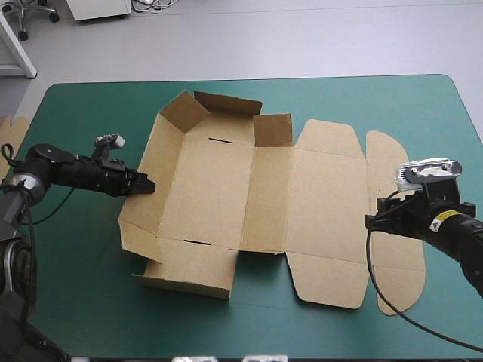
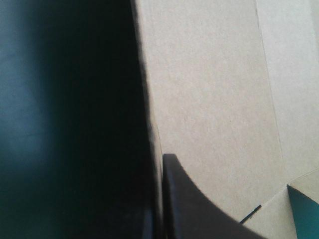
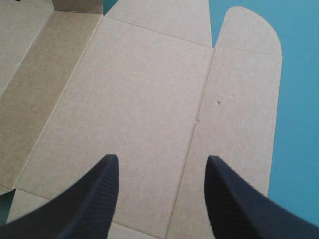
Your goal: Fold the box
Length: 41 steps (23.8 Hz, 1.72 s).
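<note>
Brown cardboard box point(image 1: 211, 188), a cut and creased sheet, lies mid-table on the teal-green cover point(image 1: 83, 256), long axis running left to right.

Left half partly raised:
- left wall up, leaning outward
- far wall up, with a corner flap standing at each end
- near wall lifted (how steeply is hard to judge from the high view)

Base panel has two short dark slots, one by the far crease and one by the near crease.

Right half flat on the cover: lid panel point(image 1: 324, 204) with a side flap at its far and near edges, and a rounded tuck flap point(image 1: 394, 226) at the right end.
</note>
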{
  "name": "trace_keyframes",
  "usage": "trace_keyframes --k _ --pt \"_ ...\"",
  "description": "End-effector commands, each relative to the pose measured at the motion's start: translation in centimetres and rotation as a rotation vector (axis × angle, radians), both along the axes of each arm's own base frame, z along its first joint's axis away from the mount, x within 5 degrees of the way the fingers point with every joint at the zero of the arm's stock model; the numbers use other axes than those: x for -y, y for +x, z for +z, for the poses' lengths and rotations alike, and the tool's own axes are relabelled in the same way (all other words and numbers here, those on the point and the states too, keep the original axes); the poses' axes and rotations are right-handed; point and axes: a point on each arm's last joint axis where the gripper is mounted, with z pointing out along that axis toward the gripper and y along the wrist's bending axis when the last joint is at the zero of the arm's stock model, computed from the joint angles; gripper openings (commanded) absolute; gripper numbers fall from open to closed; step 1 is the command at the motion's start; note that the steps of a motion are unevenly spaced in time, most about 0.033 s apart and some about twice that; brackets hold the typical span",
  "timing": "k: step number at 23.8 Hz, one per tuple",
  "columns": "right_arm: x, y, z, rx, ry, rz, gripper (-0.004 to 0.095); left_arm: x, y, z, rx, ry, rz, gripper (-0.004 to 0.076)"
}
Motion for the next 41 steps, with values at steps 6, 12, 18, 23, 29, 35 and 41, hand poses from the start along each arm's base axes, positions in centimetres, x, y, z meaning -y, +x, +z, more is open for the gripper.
trace_keyframes --k 6,12,18,23,29,35,41 --pt "0.1 0.2 1.5 0.086 0.007 -0.003 0.0486 1.7 1.9 6.4 0.116 0.135 -0.262 -0.0010" --pt "0.1 0.1 1.4 0.065 0.003 -0.003 0.0486 6.7 4.5 10.2 0.323 0.419 -0.544 -0.0009" --pt "0.1 0.1 1.4 0.067 0.003 -0.003 0.0486 11.2 6.7 14.5 0.729 0.792 -0.669 -0.0009" --pt "0.3 0.3 1.5 0.089 -0.021 -0.007 0.0486 14.3 7.3 16.4 1.000 1.050 -0.693 -0.0010" --pt "1.1 0.5 2.7 0.156 -0.064 -0.088 0.0486 15.5 5.9 18.2 1.067 1.059 -0.656 -0.0010" --pt "1.6 1.2 4.5 0.141 -0.130 -0.129 0.0486 16.8 2.8 16.8 0.978 1.025 -0.715 -0.0011" --pt "1.6 3.5 6.2 0.169 -0.162 -0.159 0.0486 18.0 -0.7 15.7 1.082 1.072 -0.681 -0.0010"
